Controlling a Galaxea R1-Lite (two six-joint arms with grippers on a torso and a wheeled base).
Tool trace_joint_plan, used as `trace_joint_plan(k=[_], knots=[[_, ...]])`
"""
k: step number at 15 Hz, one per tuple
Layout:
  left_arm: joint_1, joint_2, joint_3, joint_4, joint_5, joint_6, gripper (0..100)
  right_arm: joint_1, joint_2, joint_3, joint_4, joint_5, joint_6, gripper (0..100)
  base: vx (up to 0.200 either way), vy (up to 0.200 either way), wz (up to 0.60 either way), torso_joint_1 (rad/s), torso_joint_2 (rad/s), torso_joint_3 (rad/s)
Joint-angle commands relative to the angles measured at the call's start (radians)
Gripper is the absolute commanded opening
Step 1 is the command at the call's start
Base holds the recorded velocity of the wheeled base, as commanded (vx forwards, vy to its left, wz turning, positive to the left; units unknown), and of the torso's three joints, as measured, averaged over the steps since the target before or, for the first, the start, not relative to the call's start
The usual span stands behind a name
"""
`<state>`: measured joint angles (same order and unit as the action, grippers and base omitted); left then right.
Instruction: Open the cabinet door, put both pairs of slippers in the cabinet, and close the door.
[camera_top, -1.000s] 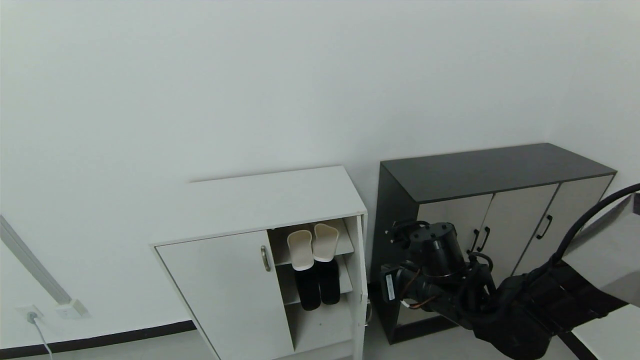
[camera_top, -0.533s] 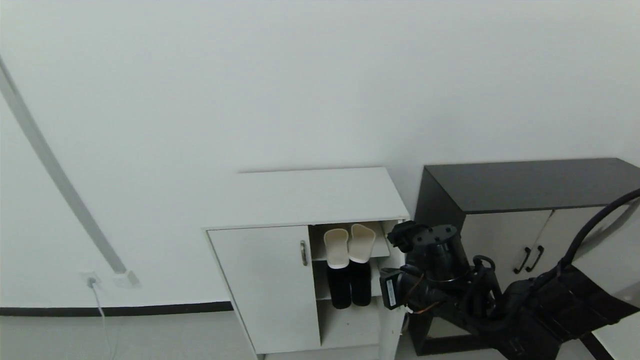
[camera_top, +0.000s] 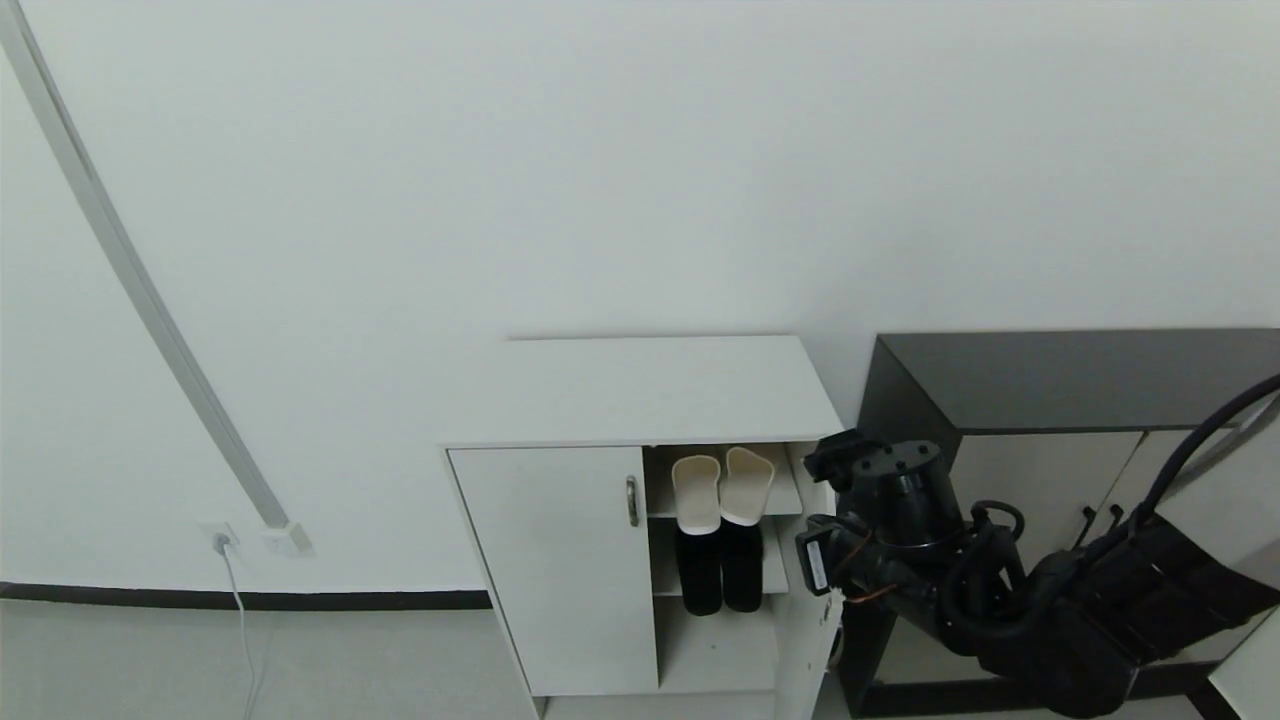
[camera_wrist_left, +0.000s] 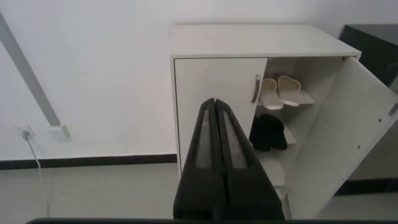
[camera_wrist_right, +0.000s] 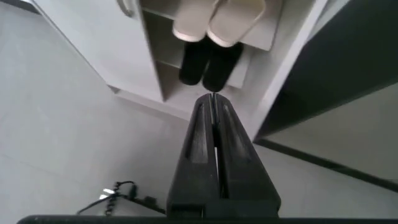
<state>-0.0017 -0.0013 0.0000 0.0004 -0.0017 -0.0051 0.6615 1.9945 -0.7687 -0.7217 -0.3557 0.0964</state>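
Swinging round since a second ago, the head camera is now facing the white cabinet (camera_top: 640, 400) squarely. The camera is doing the moving, not the furniture. Its left door (camera_top: 550, 560) is sitting shut and the right door (camera_top: 808, 630) is standing open, edge-on. Cream slippers (camera_top: 722, 488) are lying on the top shelf, black slippers (camera_top: 720, 575) on the shelf below. A white label (camera_top: 815, 567) on the right arm (camera_top: 900, 510) is showing print too small to read. The left pincer (camera_wrist_left: 215, 102) is hovering before the cabinet with fingers pressed together; the right pincer (camera_wrist_right: 213, 96) is pointing towards the black pair — likewise closed, gripping nothing.
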Motion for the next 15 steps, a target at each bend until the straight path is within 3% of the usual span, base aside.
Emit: trace_joint_plan(k=[1, 4, 15], knots=[[0.000, 0.001, 0.000, 0.000, 0.000, -0.001, 0, -0.059, -0.023, 0.032, -0.001, -0.014, -0.033, 0, 0.000, 0.000, 0.00, 0.000, 0.00, 0.000], [0.000, 0.001, 0.000, 0.000, 0.000, -0.001, 0, -0.105, -0.045, 0.075, 0.001, -0.029, -0.046, 0, 0.200, 0.000, 0.00, -0.009, 0.00, 0.002], [0.000, 0.001, 0.000, 0.000, 0.002, -0.004, 0, -0.137, 0.113, 0.112, -0.035, 0.040, -0.050, 0, 0.000, 0.000, 0.00, 0.000, 0.00, 0.000]])
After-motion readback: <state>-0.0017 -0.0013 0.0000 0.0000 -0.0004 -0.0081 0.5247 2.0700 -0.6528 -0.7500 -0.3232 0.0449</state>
